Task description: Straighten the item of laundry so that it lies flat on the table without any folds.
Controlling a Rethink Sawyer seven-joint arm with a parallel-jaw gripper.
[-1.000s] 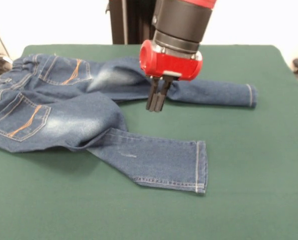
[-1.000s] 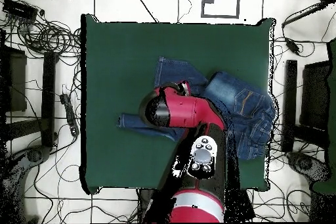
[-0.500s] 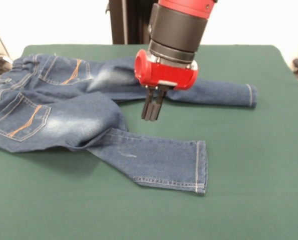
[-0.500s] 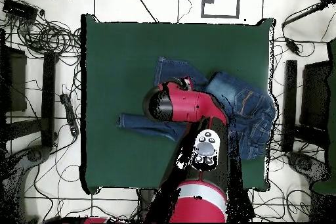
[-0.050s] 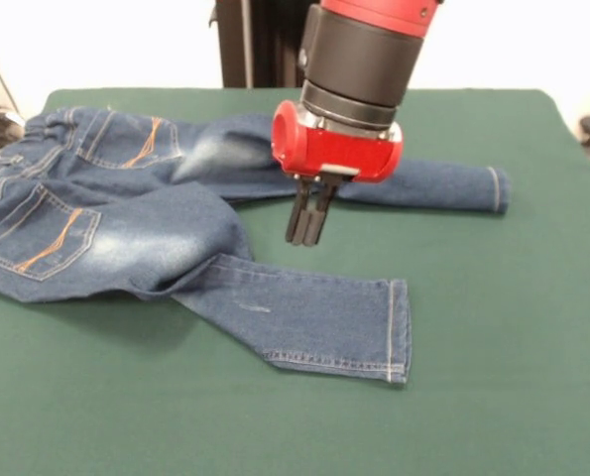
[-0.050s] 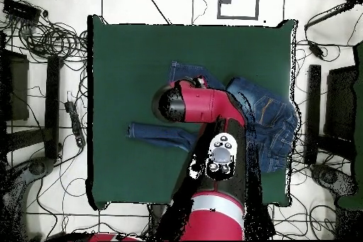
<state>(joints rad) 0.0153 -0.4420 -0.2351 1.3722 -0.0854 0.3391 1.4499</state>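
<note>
Front and overhead views. The jeans (image 5: 126, 223) lie on the green table (image 5: 493, 327), back pockets up, waistband (image 5: 17, 139) at the table's edge and both legs spread apart (the seat area is rumpled, with folds at the crotch). The gripper (image 5: 308, 236) hangs above the bare cloth between the two legs, its black fingers pressed together and holding nothing, clear of the denim. In the overhead view the red arm (image 6: 205, 111) covers part of the jeans.
</note>
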